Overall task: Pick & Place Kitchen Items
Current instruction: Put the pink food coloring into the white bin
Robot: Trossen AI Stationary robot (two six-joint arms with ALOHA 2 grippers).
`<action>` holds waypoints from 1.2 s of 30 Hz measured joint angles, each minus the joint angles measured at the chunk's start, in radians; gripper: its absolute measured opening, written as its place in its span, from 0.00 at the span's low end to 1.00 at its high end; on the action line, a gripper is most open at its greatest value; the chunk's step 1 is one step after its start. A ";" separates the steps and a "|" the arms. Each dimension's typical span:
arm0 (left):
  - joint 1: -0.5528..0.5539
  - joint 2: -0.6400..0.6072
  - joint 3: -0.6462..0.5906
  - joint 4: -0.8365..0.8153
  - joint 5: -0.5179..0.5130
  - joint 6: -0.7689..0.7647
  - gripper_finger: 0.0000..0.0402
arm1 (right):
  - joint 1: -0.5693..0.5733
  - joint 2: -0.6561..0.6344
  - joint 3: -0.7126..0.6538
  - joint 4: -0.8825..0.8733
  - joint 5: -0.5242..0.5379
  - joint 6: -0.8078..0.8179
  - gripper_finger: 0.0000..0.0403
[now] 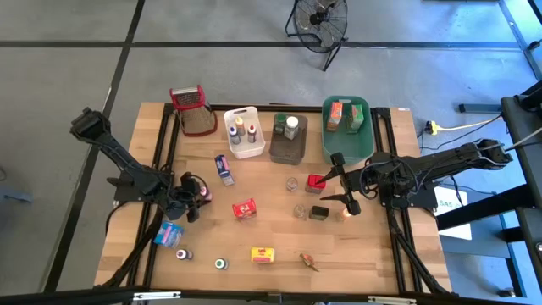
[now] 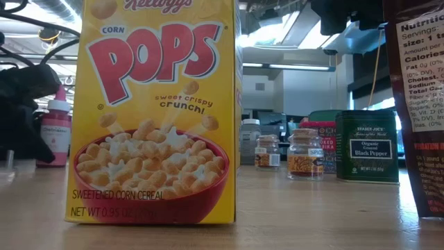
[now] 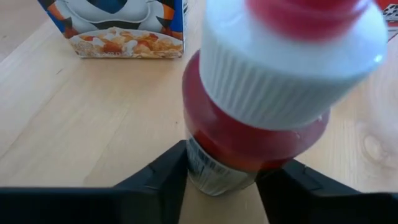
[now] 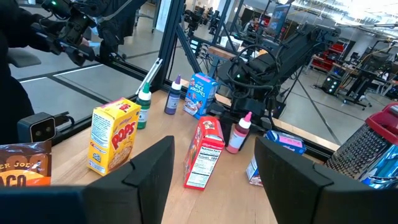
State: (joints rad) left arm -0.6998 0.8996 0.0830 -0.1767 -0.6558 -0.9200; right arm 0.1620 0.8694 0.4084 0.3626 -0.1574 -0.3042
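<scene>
A small red bottle (image 3: 249, 124) with a white ribbed cap stands upright on the table at the left (image 1: 204, 191) (image 2: 55, 132) (image 4: 239, 133). My left gripper (image 1: 195, 195) (image 3: 221, 186) is shut on it. My right gripper (image 1: 343, 196) (image 4: 211, 180) hangs open above the table's right part, beside a red box (image 1: 316, 182) and a dark pepper tin (image 1: 319, 212) (image 2: 368, 146), with nothing between its fingers. Other kitchen items stand about: a yellow cereal box (image 1: 263, 254) (image 2: 156, 111), a red box (image 1: 244, 209), a blue box (image 1: 168, 233) (image 3: 118, 25). My left gripper has the red bottle's lower body, at its label (image 3: 211, 174), pinched between its two fingers (image 3: 165, 180), one on each side. The fingers come slanting down from the table's left side. The bottle stands upright with its base on the table.
At the far edge stand a white tub (image 1: 244, 131), a brown tub (image 1: 289, 140), a green tub (image 1: 347, 146) and a mesh grater with a red top (image 1: 193, 110). Another blue box (image 1: 223, 168), small jars (image 1: 292, 184) and little bottles (image 1: 184, 254) are scattered mid-table.
</scene>
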 joint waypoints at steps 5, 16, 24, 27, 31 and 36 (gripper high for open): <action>0.000 0.000 0.009 0.002 0.034 -0.020 0.32 | 0.000 0.000 0.000 0.000 0.000 0.000 0.56; 0.086 0.000 0.243 -0.265 0.195 0.040 0.31 | 0.001 0.033 0.000 0.011 0.022 0.026 0.56; 0.155 0.000 0.521 -0.527 0.234 0.167 0.30 | 0.000 0.119 0.000 0.086 0.110 0.057 0.63; 0.166 0.000 0.611 -0.612 0.233 0.203 0.30 | 0.001 0.151 0.000 0.143 0.153 0.064 0.69; 0.166 0.000 0.685 -0.641 0.178 0.282 0.30 | 0.000 0.189 0.000 0.214 0.183 0.079 0.76; 0.170 0.029 0.710 -0.620 0.092 0.383 0.30 | 0.001 0.243 0.038 0.288 0.181 0.124 0.84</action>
State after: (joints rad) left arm -0.5301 0.9287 0.7925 -0.7968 -0.5640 -0.5367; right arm 0.1630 1.1123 0.4460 0.6508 0.0233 -0.1799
